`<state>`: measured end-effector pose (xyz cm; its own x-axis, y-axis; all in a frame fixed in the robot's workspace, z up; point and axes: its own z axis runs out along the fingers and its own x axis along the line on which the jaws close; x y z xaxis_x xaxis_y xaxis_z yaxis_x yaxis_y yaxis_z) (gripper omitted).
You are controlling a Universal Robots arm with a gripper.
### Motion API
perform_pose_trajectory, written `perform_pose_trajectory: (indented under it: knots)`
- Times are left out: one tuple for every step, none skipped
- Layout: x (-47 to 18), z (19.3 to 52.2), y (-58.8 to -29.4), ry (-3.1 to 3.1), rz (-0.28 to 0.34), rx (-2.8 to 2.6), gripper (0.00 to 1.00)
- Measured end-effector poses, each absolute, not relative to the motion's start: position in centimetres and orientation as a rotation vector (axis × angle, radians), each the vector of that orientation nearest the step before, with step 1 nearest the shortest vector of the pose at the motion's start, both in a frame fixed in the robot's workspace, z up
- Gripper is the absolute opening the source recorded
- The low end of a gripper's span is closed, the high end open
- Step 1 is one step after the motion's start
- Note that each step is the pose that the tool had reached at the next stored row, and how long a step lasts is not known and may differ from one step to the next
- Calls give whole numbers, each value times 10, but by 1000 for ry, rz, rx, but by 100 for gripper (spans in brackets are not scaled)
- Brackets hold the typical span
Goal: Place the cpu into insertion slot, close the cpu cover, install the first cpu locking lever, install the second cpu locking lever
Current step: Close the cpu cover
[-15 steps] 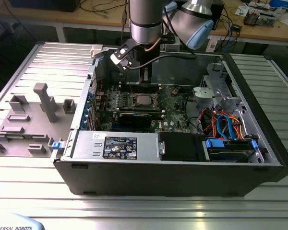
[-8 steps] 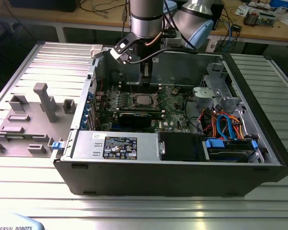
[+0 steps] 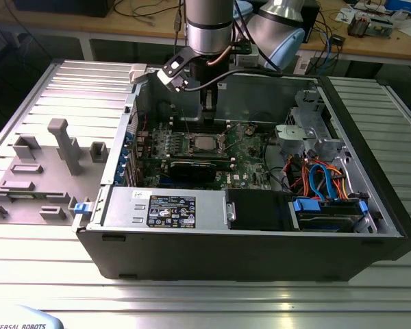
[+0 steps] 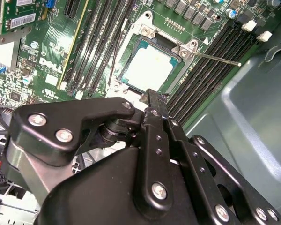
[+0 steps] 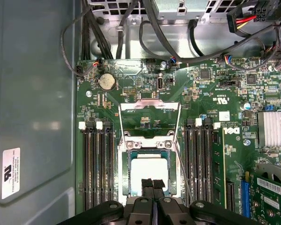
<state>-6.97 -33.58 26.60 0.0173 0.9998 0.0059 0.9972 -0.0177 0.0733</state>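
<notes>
The cpu (image 5: 150,171) lies flat in the insertion slot (image 5: 125,176), its pale metal top square with the rim on the sides that show. The slot sits mid-way across the motherboard (image 5: 131,89), between the two banks of memory slots (image 5: 96,164). The cpu cover (image 5: 150,106) is not down: its silvery frame is swung up off the slot at the hinge edge, with bare board showing through its window. How far back it leans I cannot tell. A locking lever (image 4: 215,57) juts out as a thin wire from one corner of the slot, unlatched. The gripper (image 5: 153,183) hangs over the middle of the slot, its fingers (image 5: 147,185) pressed together with nothing between them. Whether they touch the chip is not clear. Seating the chip looks finished, so I judge the step in hand to be closing the cover. To do that well, the closed fingertips should work as one blunt pusher. They should meet the frame's free bar near its middle, not at a corner, so the thin plate turns on its hinge without twisting. They should also stay off the chip's top, and the lever wires should stay out from under the plate. The board lies in the open computer case (image 3: 260,253), nearer its far wall.
</notes>
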Motion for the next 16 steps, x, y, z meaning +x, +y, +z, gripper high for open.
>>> perform_pose_trajectory:
  knots:
    - [-70,266,-336,2170,81,2208,11]
    - [-70,266,-336,2178,62,2217,11]
    - [-69,266,-336,2189,40,2227,11]
    - [-69,266,-336,2196,23,2235,11]
    - [-69,266,-336,2196,22,2236,11]
    - [-69,266,-336,2197,21,2236,11]
    - [-69,266,-336,2197,21,2236,11]
    - [-69,266,-336,2197,21,2236,11]
    - [-69,266,-336,2197,21,2236,11]
    - [-69,266,-336,2197,21,2236,11]
    - [-69,266,-336,2197,21,2236,11]
    - [-69,266,-336,2197,21,2236,11]
    - [-69,266,-336,2197,21,2236,11]
    - [-68,266,-336,2197,21,2236,11]
    - [-67,266,-336,2197,21,2236,11]
    - [-66,266,-336,2197,21,2236,11]
